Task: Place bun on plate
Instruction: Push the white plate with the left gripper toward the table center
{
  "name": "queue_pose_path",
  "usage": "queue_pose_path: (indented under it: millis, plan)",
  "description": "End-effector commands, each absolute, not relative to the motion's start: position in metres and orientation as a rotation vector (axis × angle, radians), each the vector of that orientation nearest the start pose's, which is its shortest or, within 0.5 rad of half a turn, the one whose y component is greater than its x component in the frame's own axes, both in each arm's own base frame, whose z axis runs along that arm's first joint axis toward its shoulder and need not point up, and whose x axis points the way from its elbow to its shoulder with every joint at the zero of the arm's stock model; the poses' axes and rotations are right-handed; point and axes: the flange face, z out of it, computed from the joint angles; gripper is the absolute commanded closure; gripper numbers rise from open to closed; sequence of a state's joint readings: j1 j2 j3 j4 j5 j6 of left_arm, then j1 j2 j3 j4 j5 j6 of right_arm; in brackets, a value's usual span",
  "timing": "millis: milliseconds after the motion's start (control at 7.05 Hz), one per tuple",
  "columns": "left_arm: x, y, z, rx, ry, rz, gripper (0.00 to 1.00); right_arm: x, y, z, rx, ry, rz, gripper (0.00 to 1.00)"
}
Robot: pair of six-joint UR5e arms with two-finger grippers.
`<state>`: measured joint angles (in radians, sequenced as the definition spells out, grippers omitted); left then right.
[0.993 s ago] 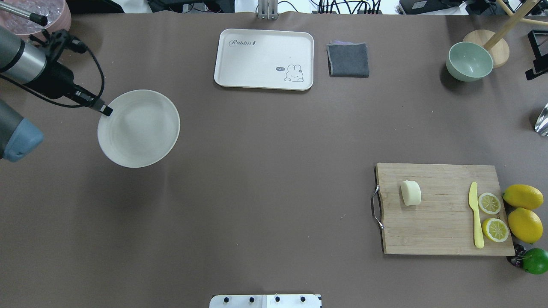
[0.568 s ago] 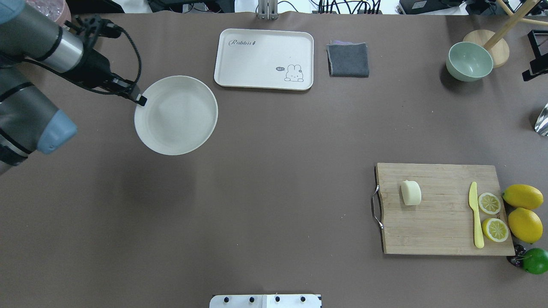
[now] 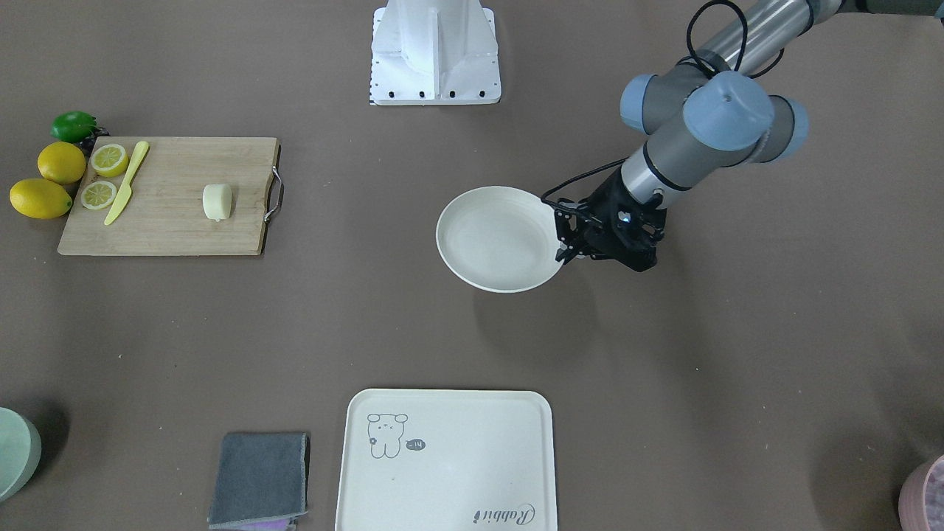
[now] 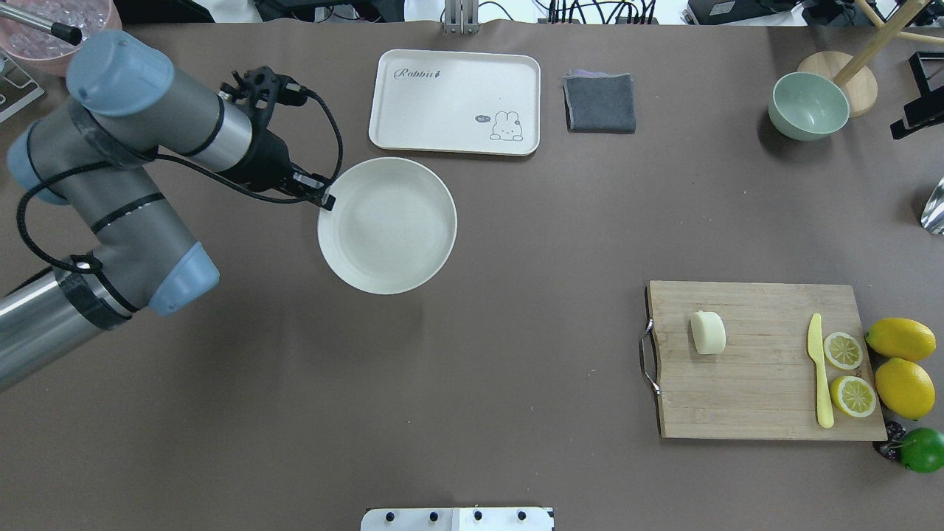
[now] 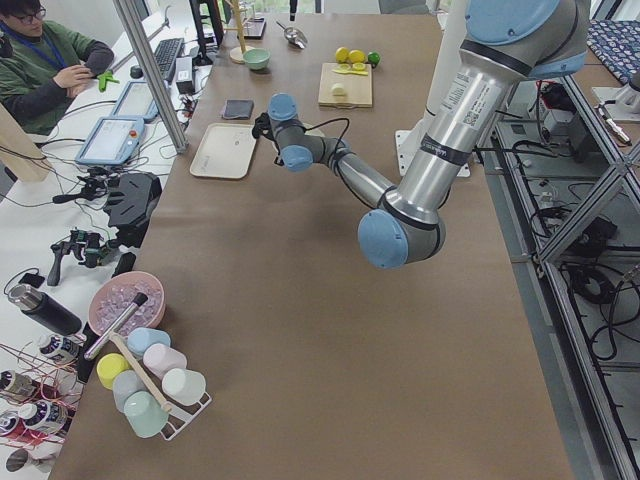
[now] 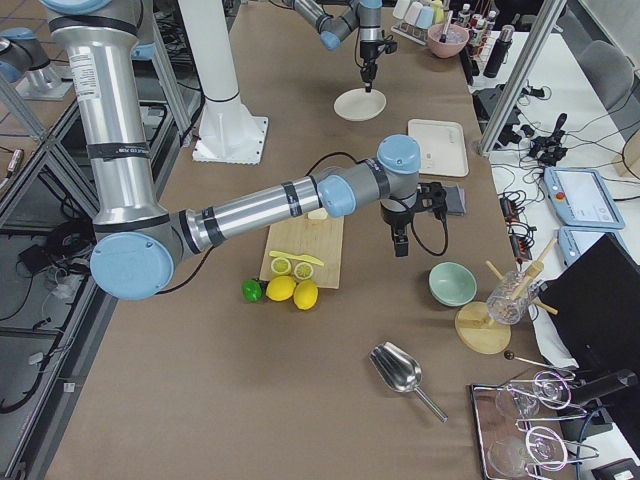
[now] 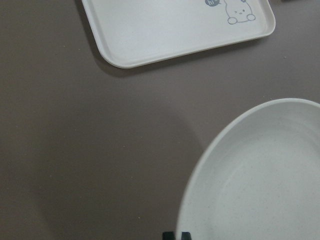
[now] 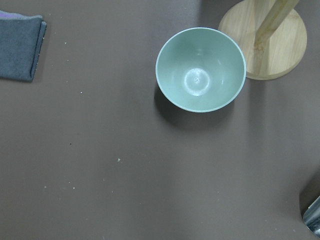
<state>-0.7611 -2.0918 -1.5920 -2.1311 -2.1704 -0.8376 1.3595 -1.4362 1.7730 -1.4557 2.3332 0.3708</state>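
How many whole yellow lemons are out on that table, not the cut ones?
2. The first lemon sits on the table beside the cutting board; the second lemon sits right next to it, toward the green fruit. None seems hidden.

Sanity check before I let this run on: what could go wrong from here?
1. The left end effector pinches the round off-white plate only at its rim, so the plate may tilt or slip.
2. The rectangular cream tray lies close beside the plate; a swing could clip it.
3. The pale cream bun sits far off on the wooden cutting board, so the transfer is long.
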Motion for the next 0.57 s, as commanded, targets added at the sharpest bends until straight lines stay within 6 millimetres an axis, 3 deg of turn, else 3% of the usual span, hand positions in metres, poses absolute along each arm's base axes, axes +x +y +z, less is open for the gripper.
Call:
queue_pose_path:
  millis: [0, 284, 426]
  plan:
    - [0.471, -0.484, 0.267, 0.302, 1.158, 0.276, 1.0, -0.054, -0.548, 0.476, 0.191, -0.847, -0.028, 0.0]
    - [0.511, -0.452, 0.267, 0.34, 1.124, 0.283, 1.0, -0.057, -0.548, 0.475, 0.191, -0.848, -0.033, 0.0]
    - [0.513, -0.45, 0.263, 0.336, 1.132, 0.27, 0.74, -0.06, -0.548, 0.474, 0.195, -0.842, -0.04, 0.0]
